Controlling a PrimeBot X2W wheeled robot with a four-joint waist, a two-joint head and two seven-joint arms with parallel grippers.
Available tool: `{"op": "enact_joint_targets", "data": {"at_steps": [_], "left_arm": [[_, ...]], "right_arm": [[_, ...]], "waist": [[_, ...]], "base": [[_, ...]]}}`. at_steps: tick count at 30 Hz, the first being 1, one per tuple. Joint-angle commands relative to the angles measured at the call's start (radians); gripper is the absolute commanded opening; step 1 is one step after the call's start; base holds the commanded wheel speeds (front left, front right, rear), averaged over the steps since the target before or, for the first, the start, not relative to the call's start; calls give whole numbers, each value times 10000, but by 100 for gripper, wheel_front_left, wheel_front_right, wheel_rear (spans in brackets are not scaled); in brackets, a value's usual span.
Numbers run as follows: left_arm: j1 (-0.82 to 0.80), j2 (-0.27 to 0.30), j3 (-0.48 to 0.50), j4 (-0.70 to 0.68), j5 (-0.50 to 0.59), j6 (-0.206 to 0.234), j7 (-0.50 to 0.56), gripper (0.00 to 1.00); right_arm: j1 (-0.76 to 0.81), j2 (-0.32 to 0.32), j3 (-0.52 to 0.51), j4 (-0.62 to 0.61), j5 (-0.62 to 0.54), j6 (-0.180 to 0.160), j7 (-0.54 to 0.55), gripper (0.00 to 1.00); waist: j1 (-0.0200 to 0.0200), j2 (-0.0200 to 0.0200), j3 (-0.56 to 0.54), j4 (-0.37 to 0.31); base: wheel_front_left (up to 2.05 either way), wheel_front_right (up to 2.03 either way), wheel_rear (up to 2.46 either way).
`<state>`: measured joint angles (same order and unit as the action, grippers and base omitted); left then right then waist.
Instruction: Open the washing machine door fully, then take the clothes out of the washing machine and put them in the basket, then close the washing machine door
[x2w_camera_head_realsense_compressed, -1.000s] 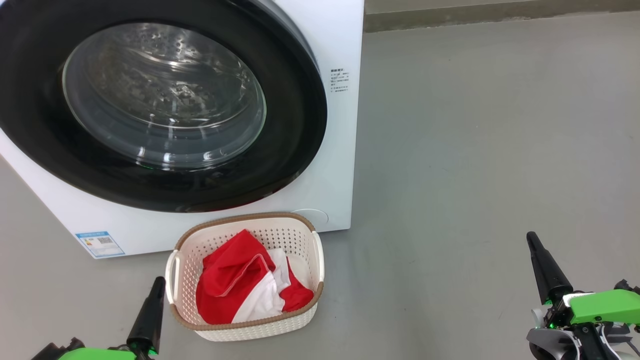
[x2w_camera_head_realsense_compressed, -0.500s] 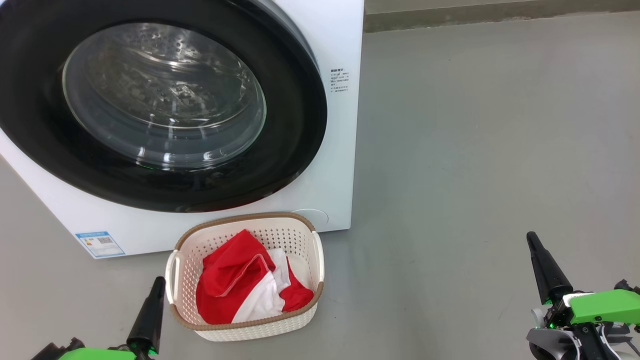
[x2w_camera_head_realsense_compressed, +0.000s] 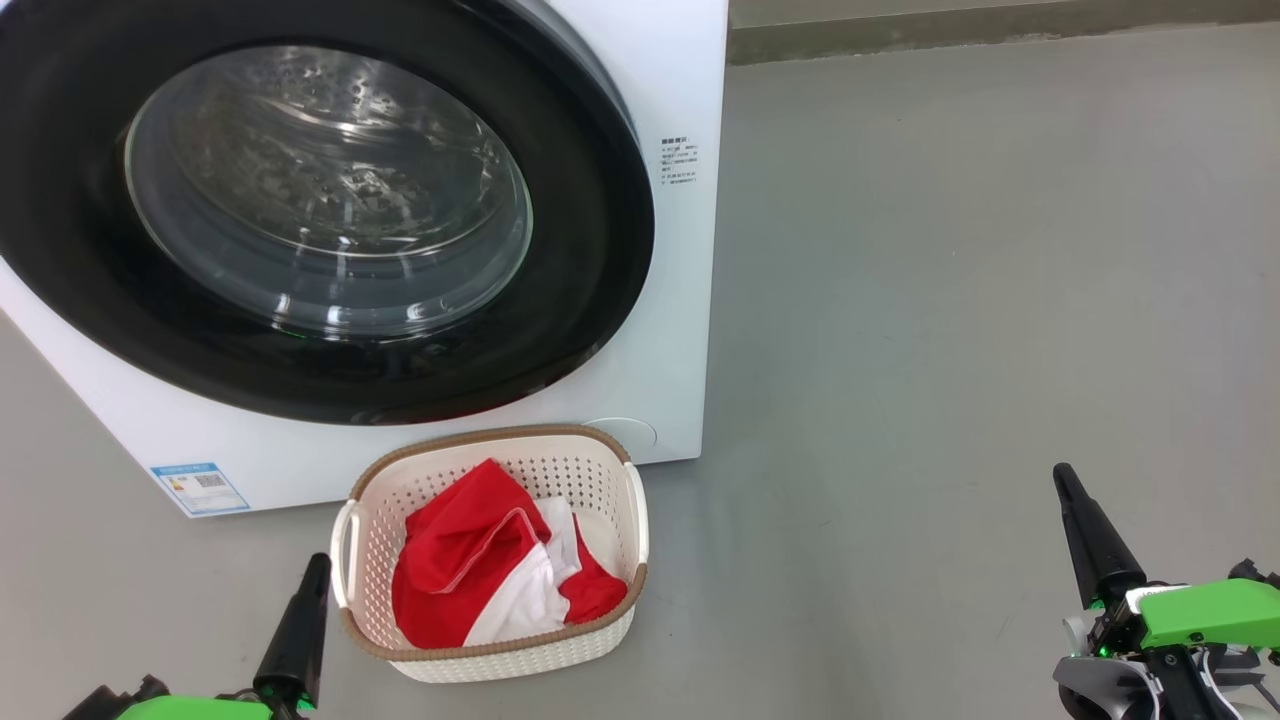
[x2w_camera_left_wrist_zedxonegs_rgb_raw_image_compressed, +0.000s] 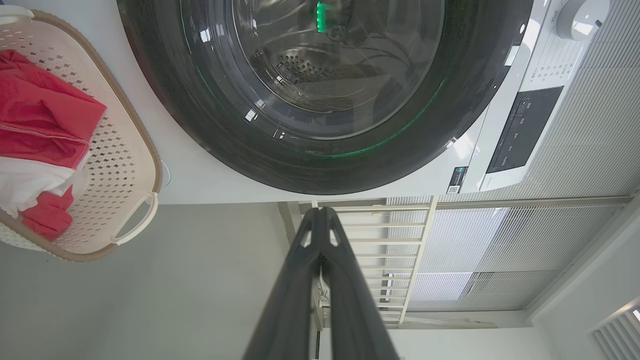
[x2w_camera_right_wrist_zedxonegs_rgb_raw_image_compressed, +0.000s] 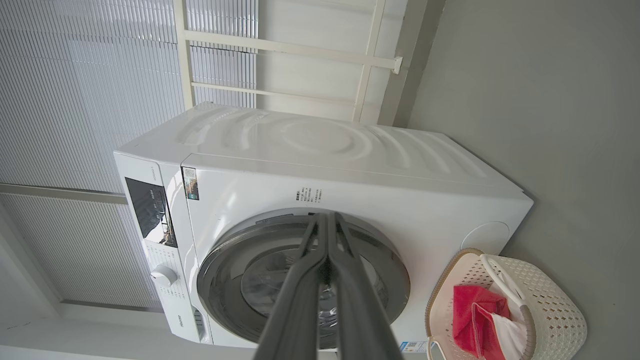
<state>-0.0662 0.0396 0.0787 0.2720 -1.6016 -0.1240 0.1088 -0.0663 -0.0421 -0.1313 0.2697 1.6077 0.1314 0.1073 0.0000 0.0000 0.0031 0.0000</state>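
Holding steady, we see nothing shift this past second: the washing machine door (x2w_camera_head_realsense_compressed: 590, 250) sits shut, the clothes (x2w_camera_head_realsense_compressed: 460, 560) lie in the basket (x2w_camera_head_realsense_compressed: 590, 470), and our left gripper (x2w_camera_head_realsense_compressed: 316, 572) and right gripper (x2w_camera_head_realsense_compressed: 1066, 485) hang low, fingers pressed together, empty. We'd call it finished.

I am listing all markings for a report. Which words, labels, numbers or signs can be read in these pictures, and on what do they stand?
Nothing can be read; every text is too small or blurred.
Blue sticker, low on the washing machine front: too small.
Grey printed lines beside the washing machine door: too small.
Dark control panel labels: blurred.
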Motion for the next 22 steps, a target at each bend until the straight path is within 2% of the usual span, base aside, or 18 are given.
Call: {"op": "enact_joint_targets", "data": {"at_steps": [1,22], "left_arm": [[-418,106,350,-270,-71,-67,43,0],[-418,106,349,-270,-71,-67,43,0]], "right_arm": [[-417,-82,164,-249,-1,-7,68,0],[-417,-82,163,-249,-1,-7,68,0]], "waist": [[0,0,0,0],[0,0,0,0]], "base": [[0,0,0],[0,0,0]]}}
